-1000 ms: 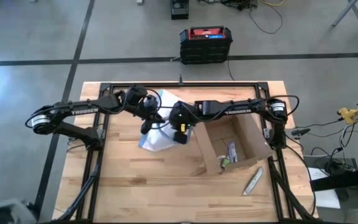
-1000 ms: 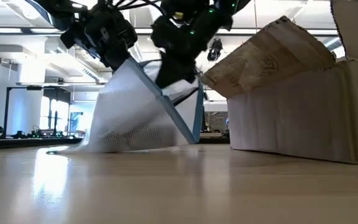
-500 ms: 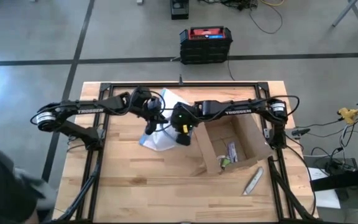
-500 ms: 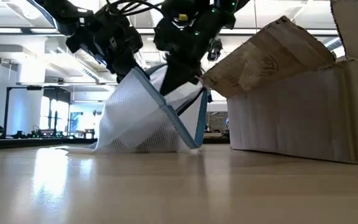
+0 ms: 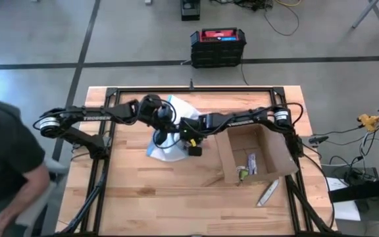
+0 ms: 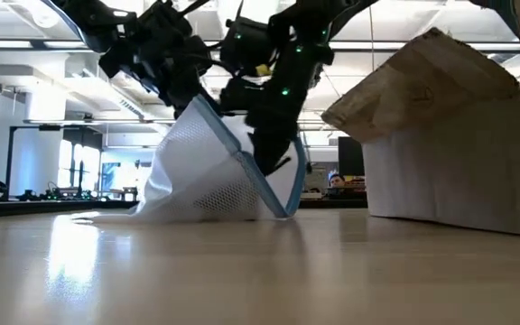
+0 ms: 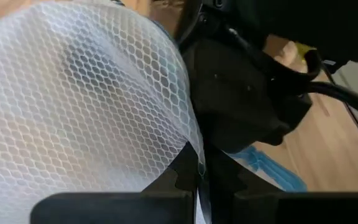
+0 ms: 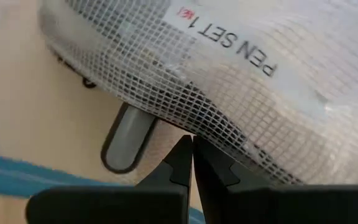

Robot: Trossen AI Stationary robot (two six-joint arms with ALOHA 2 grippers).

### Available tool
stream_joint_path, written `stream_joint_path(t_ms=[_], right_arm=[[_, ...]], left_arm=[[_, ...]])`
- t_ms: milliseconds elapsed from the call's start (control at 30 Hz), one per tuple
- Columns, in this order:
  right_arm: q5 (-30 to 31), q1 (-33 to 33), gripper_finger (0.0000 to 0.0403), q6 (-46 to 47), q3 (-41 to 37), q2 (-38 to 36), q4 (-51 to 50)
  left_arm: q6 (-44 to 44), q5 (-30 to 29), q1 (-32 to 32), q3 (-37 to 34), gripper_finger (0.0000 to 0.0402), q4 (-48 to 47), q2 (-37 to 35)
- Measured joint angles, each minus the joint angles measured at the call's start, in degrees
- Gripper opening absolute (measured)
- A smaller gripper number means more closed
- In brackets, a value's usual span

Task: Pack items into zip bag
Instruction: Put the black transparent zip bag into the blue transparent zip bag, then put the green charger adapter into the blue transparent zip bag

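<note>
Between two clenched tools [image 6: 208,97] [image 6: 273,153], the left pinching it, the right reaching into it: tented mesh-textured zip bag [image 6: 201,171], blue-edged.

"PEN SET 1" label [image 8: 232,42] on the mesh zip bag [image 8: 166,68], "TROSSEN" on the left arm [image 5: 87,112]

- A brown cardboard box [image 5: 255,157] stood open on the wooden table [image 5: 176,191], its flaps spread.
- A slim grey stick-like tool [image 5: 267,191] lay on the table just beside the box.
- A black and red case [image 5: 218,46] sat on the floor beyond the table.
- A person in a dark top [image 5: 2,164] was beside the table.
</note>
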Motion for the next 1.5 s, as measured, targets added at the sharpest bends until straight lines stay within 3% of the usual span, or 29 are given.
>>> stream_joint_path(t_ms=[67,367,533,733,900,1000,1200,1267,1433,1500], right_arm=[[0.1,-0.1,0.0,0.3,1.5,-0.6,5.0],[-1.7,-0.6,0.0,3.6,1.6,-1.7,9.7],[-4.1,-0.4,0.0,3.9,4.7,-3.0,0.8],[-8.7,-0.4,0.0,2.8,8.9,-4.1,-12.6],[-17.8,0.0,0.0,2.1,8.0,-3.7,-12.2],[-21.2,0.1,0.0,1.7,7.3,-2.7,-11.0],[-19.5,-0.1,0.0,1.3,7.2,-2.9,-11.9],[-23.4,-0.2,0.0,0.6,7.4,-3.8,-12.3],[-42.1,-1.2,0.0,2.3,7.4,-3.1,-12.0],[-46.5,-1.3,0.0,3.1,6.9,-2.3,-13.1]], left_arm=[[0.1,-1.2,-0.3,0.1,0.0,0.6,0.3],[0.2,-2.3,-0.5,0.1,0.0,1.8,0.7],[0.0,-2.0,-0.6,0.1,0.0,2.8,0.7],[-3.9,-5.9,-0.1,0.5,0.0,2.3,0.7],[-5.8,-7.3,0.7,2.5,0.0,4.0,0.5],[-5.6,-11.0,1.3,3.3,0.0,3.9,0.5],[-4.7,-12.3,2.5,3.7,0.0,2.5,0.7],[-4.7,-12.3,2.6,3.6,0.0,1.7,0.8],[-4.7,-12.4,2.6,3.5,0.0,2.7,1.0],[-5.1,-12.4,2.6,3.5,0.0,2.6,1.0]])
